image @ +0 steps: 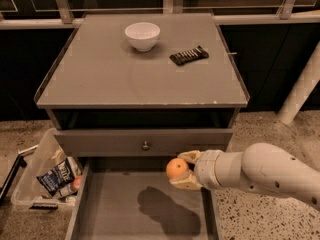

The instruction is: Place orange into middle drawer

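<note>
Indoor robot test area, likely office or lab: grey cabinet [140,79] on speckled floor [260,134], glass railing [60,1] behind, bin [37,159] of snack packets beside. The gripper [184,170] holds the orange [176,168] above the middle drawer [115,209].
</note>
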